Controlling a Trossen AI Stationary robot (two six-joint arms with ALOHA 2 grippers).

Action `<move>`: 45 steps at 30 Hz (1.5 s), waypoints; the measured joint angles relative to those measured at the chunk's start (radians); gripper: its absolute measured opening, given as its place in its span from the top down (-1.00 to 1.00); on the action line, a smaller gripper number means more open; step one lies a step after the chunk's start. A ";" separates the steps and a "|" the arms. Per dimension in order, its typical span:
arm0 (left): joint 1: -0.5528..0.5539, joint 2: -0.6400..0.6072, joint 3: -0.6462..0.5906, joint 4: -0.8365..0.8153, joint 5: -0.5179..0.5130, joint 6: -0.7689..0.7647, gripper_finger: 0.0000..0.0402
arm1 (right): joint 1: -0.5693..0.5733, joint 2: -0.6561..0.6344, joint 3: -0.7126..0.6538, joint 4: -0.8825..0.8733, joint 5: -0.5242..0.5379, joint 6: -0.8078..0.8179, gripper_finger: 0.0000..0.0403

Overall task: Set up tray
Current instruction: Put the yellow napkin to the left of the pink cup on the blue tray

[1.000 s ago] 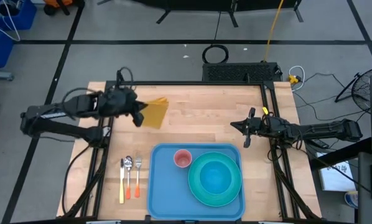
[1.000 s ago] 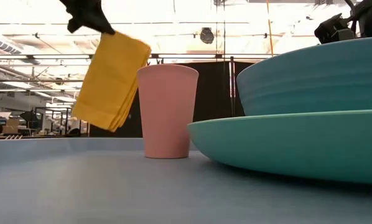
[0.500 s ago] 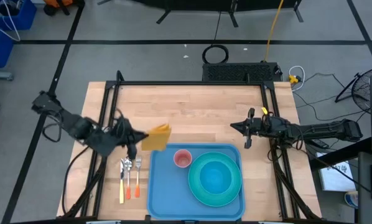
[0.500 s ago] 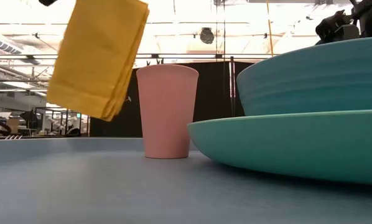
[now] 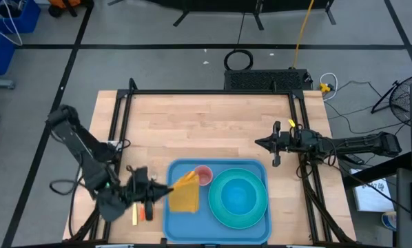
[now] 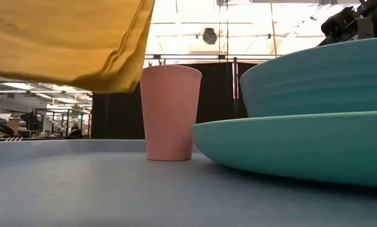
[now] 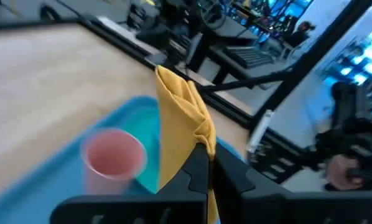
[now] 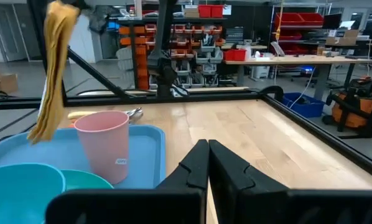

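Left gripper (image 5: 159, 192) clamps the limp napkin (image 5: 185, 195) by its edge over the rigid tray (image 5: 173, 219), lower centre; right gripper (image 5: 269, 143) closed, idle.

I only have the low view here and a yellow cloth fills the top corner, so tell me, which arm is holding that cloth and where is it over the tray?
Observer: The left gripper holds the yellow cloth, hanging over the tray's left part, beside the pink cup.
Operator: Has it touched the tray?
Observer: In the right wrist view its lower end hangs well above the tray floor, clear of it.
Operator: What is the right arm doing?
Observer: The right gripper waits over bare wood beyond the tray, fingers shut.
Operator: Any cutlery?
Observer: Cutlery with orange handles lies on the table left of the tray, mostly under the left arm.
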 joint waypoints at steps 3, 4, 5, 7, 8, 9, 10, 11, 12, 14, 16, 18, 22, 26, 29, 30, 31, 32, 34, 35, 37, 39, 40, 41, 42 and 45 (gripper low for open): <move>-0.021 0.088 0.000 0.108 0.002 -0.032 0.98 | 0.000 0.000 0.000 -0.006 -0.006 0.000 1.00; -0.023 0.115 0.000 0.152 0.006 -0.032 0.98 | 0.000 0.000 0.000 -0.009 -0.019 0.000 1.00; -0.023 0.142 0.000 0.204 0.012 -0.023 0.98 | 0.000 0.000 0.000 -0.007 -0.024 0.000 1.00; -0.022 0.186 0.000 0.332 0.041 0.008 0.98 | 0.000 0.000 0.000 -0.007 -0.027 0.005 1.00; -0.022 0.206 0.000 0.400 0.057 0.025 0.98 | 0.000 0.000 0.000 -0.007 -0.027 0.010 1.00; -0.022 0.224 0.000 0.465 0.065 0.049 0.98 | 0.000 0.000 0.000 -0.005 -0.028 0.011 1.00; -0.026 0.241 0.000 0.519 0.066 0.067 0.98 | 0.000 0.000 0.000 -0.002 -0.028 0.011 1.00; -0.031 0.255 0.000 0.566 0.067 0.081 0.98 | 0.000 0.000 0.000 0.001 -0.032 0.011 1.00; -0.037 0.265 0.000 0.592 0.069 0.092 0.98 | 0.000 0.000 0.000 0.003 -0.041 0.011 1.00; -0.053 0.275 0.000 0.591 0.069 0.079 0.98 | 0.000 0.000 0.000 0.014 -0.048 0.010 1.00; -0.067 0.282 0.000 0.520 0.066 0.013 0.98 | 0.000 0.000 0.000 0.019 -0.048 0.010 1.00; -0.075 0.285 0.000 0.388 0.066 -0.082 0.98 | 0.000 0.000 0.000 0.020 -0.048 0.006 1.00; -0.064 0.284 0.000 0.088 0.081 -0.313 0.98 | 0.000 0.000 0.000 0.020 -0.047 0.000 1.00; -0.026 0.298 0.000 -0.139 0.165 -0.460 0.98 | 0.000 0.000 0.000 0.020 -0.046 0.000 1.00; 0.019 0.298 0.000 -0.233 0.253 -0.499 0.98 | 0.000 0.000 0.000 0.020 -0.044 -0.004 1.00; 0.035 0.298 0.000 -0.250 0.276 -0.494 0.98 | 0.000 0.000 0.000 0.020 -0.044 -0.004 1.00; 0.049 0.298 0.000 -0.268 0.292 -0.481 0.98 | 0.000 0.000 0.000 0.020 -0.043 -0.004 1.00; 0.064 0.298 0.000 -0.283 0.312 -0.468 0.98 | 0.000 0.000 0.000 0.020 -0.043 -0.004 1.00; 0.096 0.298 0.000 -0.302 0.353 -0.429 0.98 | 0.000 0.000 0.000 0.020 -0.043 -0.004 1.00; 0.111 0.298 0.000 -0.319 0.372 -0.415 0.98 | 0.000 0.000 0.000 0.020 -0.042 -0.004 1.00; 0.140 0.298 0.000 -0.351 0.396 -0.381 0.98 | 0.000 0.000 0.000 0.016 -0.042 -0.004 1.00; 0.167 0.298 0.000 -0.379 0.406 -0.357 0.98 | 0.000 0.001 0.000 0.015 -0.041 -0.004 1.00; 0.179 0.298 0.000 -0.399 0.407 -0.348 0.98 | 0.000 0.001 0.000 0.015 -0.041 -0.004 1.00; 0.189 0.298 0.000 -0.415 0.407 -0.338 0.98 | 0.000 0.001 0.000 0.015 -0.041 -0.004 1.00; 0.200 0.298 0.000 -0.429 0.411 -0.326 0.98 | 0.000 0.001 0.000 0.015 -0.041 -0.004 1.00; 0.234 0.297 0.000 -0.474 0.445 -0.304 0.98 | 0.000 0.001 0.000 0.005 -0.041 -0.004 1.00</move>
